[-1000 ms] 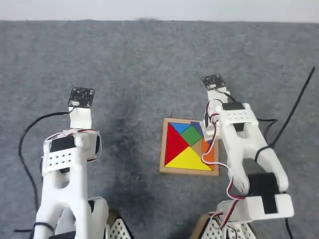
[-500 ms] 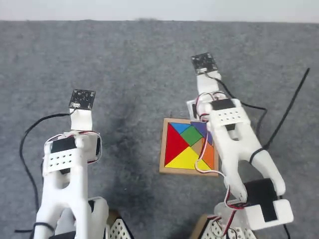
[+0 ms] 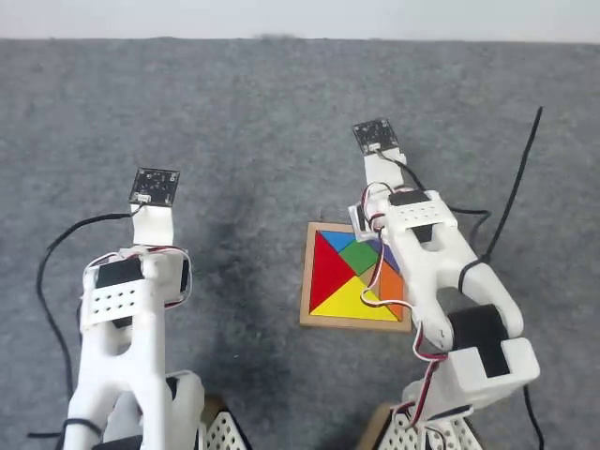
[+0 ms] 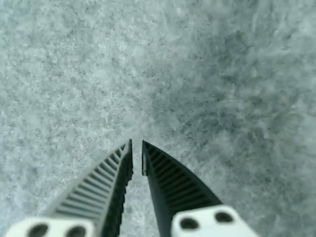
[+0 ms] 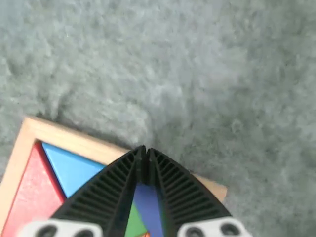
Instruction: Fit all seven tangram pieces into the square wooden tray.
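One square wooden tray (image 3: pixel 306 272) lies flat, edges roughly table-parallel, six tangram pieces (image 3: pixel 352 300) showing inside; the right gripper (image 5: pixel 143 149) is pinched together, empty, over its far rim, and the left gripper (image 4: pixel 137 144) is nearly closed, empty, above carpet.

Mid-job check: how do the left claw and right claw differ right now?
The left claw hangs over bare carpet, well away from the tray. The right claw has its tips over the tray's far rim, by the blue piece. The left arm stands off to the tray's side, while the right arm stretches across the tray, covering part of it. Both claws are shut and hold nothing.
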Controlling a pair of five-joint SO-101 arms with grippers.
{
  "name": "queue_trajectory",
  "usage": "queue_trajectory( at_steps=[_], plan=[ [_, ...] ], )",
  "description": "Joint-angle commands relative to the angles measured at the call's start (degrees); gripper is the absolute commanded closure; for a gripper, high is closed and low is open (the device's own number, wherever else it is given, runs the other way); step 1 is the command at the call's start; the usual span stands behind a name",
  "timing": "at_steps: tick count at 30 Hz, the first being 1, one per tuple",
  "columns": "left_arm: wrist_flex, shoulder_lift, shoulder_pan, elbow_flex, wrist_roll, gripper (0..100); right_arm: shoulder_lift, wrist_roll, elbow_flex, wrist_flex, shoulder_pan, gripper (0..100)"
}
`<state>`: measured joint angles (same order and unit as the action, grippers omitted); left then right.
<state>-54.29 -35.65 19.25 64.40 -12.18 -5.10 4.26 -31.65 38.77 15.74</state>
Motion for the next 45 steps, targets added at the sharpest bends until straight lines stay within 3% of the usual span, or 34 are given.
queue_trajectory(
  at_steps=[1, 8, 13, 17, 21, 28, 32, 37, 45],
  plan=[
    [1.05, -2.11, 0.09, -0.48, -0.44, 97, 0.84, -0.53, 2.02, 4.35, -1.27, 99.1],
    [0.97, -2.11, 0.09, -0.48, -0.44, 97, 1.98, -0.53, -2.46, 4.44, -4.79, 99.1],
    [2.29, -2.11, 0.09, -0.22, -0.44, 97, 12.26, -1.05, -4.31, 4.97, -6.73, 99.1],
    [5.63, -2.64, 0.35, 1.98, -0.44, 97, 28.53, -1.05, -13.71, 4.97, -8.04, 99.1],
    [0.44, -2.73, 0.53, -1.71, 4.04, 97, 49.54, -0.53, -27.08, 5.58, -9.63, 99.1],
    [-2.29, -2.73, 0.26, -2.95, 7.12, 97, 83.56, 5.10, -42.90, 19.03, -12.88, 99.0],
    [-0.35, -4.31, 0.53, -1.54, 7.12, 98, 96.04, 7.74, -51.43, 21.23, -15.16, 99.0],
    [3.34, -18.73, 0.62, 7.34, 7.12, 99, 106.86, 10.81, -58.02, 26.51, -15.69, 99.0],
    [3.60, -59.08, 0.53, 28.35, 6.77, 98, 108.88, 11.60, -61.63, 25.80, -15.43, 99.0]
  ],
)
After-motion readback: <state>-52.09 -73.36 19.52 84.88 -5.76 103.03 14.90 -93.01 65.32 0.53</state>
